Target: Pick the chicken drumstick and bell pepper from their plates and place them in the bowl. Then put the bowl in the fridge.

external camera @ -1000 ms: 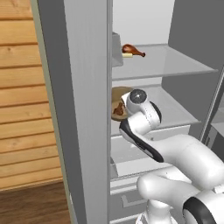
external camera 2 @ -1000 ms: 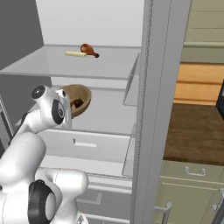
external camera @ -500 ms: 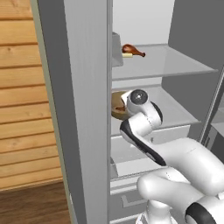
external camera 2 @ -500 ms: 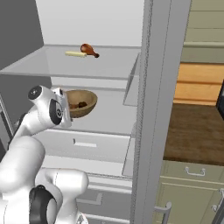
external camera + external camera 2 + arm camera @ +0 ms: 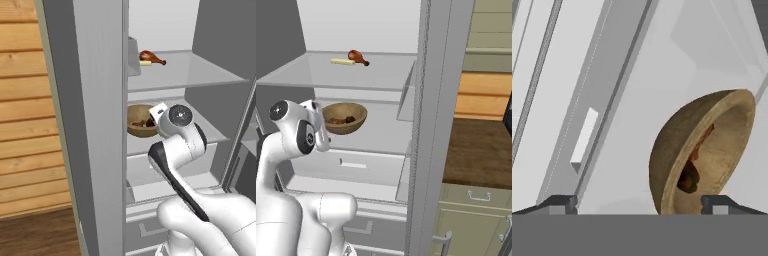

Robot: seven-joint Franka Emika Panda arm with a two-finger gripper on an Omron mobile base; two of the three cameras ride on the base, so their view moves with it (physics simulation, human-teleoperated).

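The tan wooden bowl (image 5: 139,120) (image 5: 346,117) stands on the middle shelf of the open fridge (image 5: 100,125). Inside it lie the orange-brown chicken drumstick (image 5: 705,137) and a dark red lump, the bell pepper (image 5: 688,180); from the base views they are small dark shapes (image 5: 339,120). My gripper (image 5: 639,202) is open, its two fingertips (image 5: 562,202) wide apart. It sits just in front of the bowl (image 5: 702,150) without touching it. In the base views my hand (image 5: 160,111) (image 5: 319,126) hovers at the shelf's front edge, close to the bowl's rim.
A redder-brown drumstick (image 5: 152,57) (image 5: 357,56) lies beside a pale yellow stick (image 5: 342,61) on the upper shelf. White drawers (image 5: 351,165) sit under the bowl's shelf. The fridge wall (image 5: 431,100) stands to the right, with a wooden counter (image 5: 476,150) beyond.
My hand has drawn back from the bowl, which stays on the middle shelf and now shows more fully.
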